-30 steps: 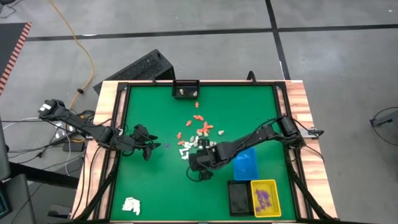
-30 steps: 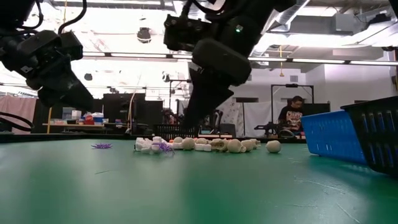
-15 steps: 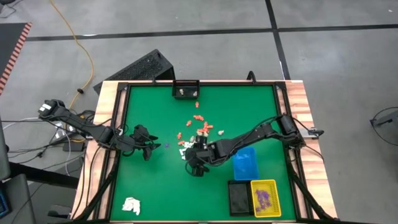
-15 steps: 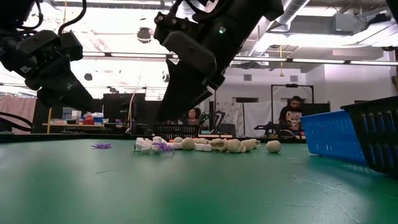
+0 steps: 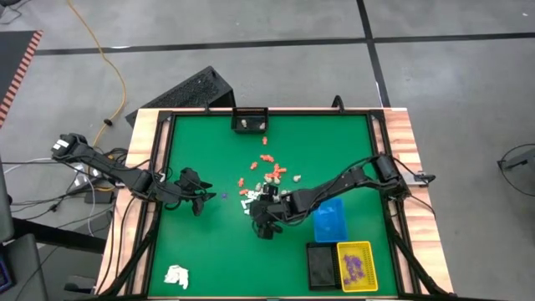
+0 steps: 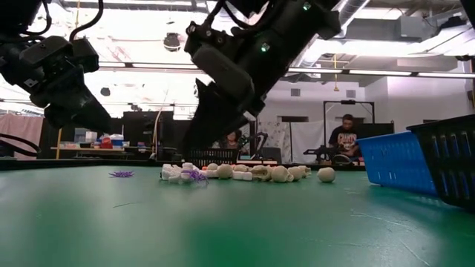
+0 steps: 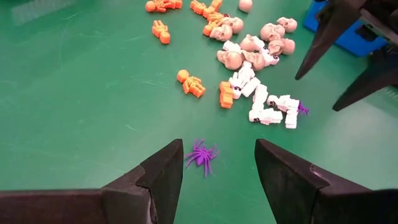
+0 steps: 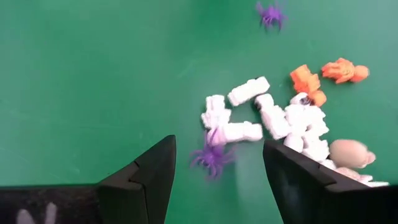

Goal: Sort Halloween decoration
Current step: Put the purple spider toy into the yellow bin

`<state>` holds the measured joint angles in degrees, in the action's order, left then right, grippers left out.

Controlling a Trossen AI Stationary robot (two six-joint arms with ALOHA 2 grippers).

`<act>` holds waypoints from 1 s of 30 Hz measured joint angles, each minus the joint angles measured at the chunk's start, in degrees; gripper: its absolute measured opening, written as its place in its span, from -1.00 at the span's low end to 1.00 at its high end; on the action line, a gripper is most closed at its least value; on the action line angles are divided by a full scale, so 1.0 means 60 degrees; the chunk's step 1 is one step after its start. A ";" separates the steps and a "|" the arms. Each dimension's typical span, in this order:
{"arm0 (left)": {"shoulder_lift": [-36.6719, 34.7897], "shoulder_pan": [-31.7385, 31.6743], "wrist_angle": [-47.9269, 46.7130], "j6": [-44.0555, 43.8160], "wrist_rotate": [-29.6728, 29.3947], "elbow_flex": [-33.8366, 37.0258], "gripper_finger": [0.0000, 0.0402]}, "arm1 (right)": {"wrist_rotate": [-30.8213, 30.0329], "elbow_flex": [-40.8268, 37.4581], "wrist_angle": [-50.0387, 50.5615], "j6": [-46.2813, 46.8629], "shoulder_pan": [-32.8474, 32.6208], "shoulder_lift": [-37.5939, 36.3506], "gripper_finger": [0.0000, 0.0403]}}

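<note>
Left wrist view: Halloween decoration [image 7: 249, 68] tiny orange, white, purple (spiders) pieces.

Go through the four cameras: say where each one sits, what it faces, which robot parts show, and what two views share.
High view: overhead, looking straight down on the green table; both arms show.
Low view: at tabletop height, facing the room; both arms hang in from above.
Left wrist view: on the left arm, facing the mat; left end effector open around a purple spider.
Right wrist view: on the right arm; right end effector open over another purple spider.
Both wrist views share the white figurines.
</note>
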<state>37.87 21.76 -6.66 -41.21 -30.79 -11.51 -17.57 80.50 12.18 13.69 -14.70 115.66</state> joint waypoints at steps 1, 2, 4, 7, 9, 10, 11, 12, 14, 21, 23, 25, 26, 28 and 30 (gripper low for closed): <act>0.0000 0.0002 0.0000 0.0001 0.0000 0.0000 -0.06 | 0.0060 -0.0091 -0.0283 0.0001 0.0035 0.0001 0.19; 0.0000 0.0000 0.0000 0.0000 0.0000 0.0000 -0.06 | 0.0066 -0.0177 -0.0547 0.0026 0.0048 0.0102 0.19; -0.0001 0.0002 0.0000 0.0000 -0.0004 0.0000 -0.06 | 0.0072 -0.0314 -0.0657 0.0110 0.0053 0.0204 0.19; -0.0004 0.0003 -0.0008 0.0002 -0.0004 0.0000 -0.06 | 0.0170 -0.0346 -0.0783 0.0175 0.0119 0.0455 0.19; -0.0004 0.0003 -0.0001 0.0003 -0.0009 0.0000 -0.06 | 0.0197 -0.0330 -0.0693 0.0200 0.0150 0.0477 0.19; -0.0003 0.0000 0.0001 0.0001 -0.0011 0.0000 -0.06 | 0.0197 -0.0338 -0.0760 0.0213 0.0153 0.0615 0.19; 0.0000 0.0002 -0.0022 0.0002 -0.0009 0.0000 -0.06 | 0.0197 -0.0321 -0.0966 0.0263 0.0157 0.0735 0.19; -0.0004 0.0003 -0.0036 0.0000 -0.0009 0.0000 -0.06 | 0.0184 -0.0316 -0.0981 0.0325 0.0157 0.0777 0.19; 0.0016 0.0000 -0.0022 -0.0007 -0.0011 0.0000 -0.06 | 0.0252 -0.0319 -0.0913 0.0348 0.0162 0.0769 0.18; 0.0046 0.0001 0.0022 -0.0028 -0.0031 0.0004 -0.06 | 0.0337 -0.0319 -0.0614 0.0324 0.0168 0.0761 -0.11; 0.0045 0.0001 0.0018 -0.0036 -0.0033 0.0004 -0.06 | 0.0376 -0.0319 -0.0549 0.0324 0.0171 0.0758 -0.26; 0.0047 0.0001 0.0020 -0.0084 -0.0033 0.0004 -0.06 | 0.0382 -0.0319 -0.0511 0.0321 0.0153 0.0756 -0.41; 0.0047 0.0003 0.0018 -0.0091 -0.0023 0.0004 -0.06 | 0.0399 -0.0319 -0.0495 0.0321 0.0153 0.0750 -0.48; 0.0047 0.0002 0.0018 -0.0101 -0.0018 0.0004 -0.06 | 0.0412 -0.0319 -0.0498 0.0317 0.0153 0.0750 -0.62; 0.0047 0.0003 0.0018 -0.0107 -0.0018 0.0004 -0.06 | 0.0409 -0.0319 -0.0474 0.0311 0.0153 0.0750 -0.74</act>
<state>38.15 21.78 -6.55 -41.85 -30.89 -11.49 -15.11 78.59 9.33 15.56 -13.78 120.16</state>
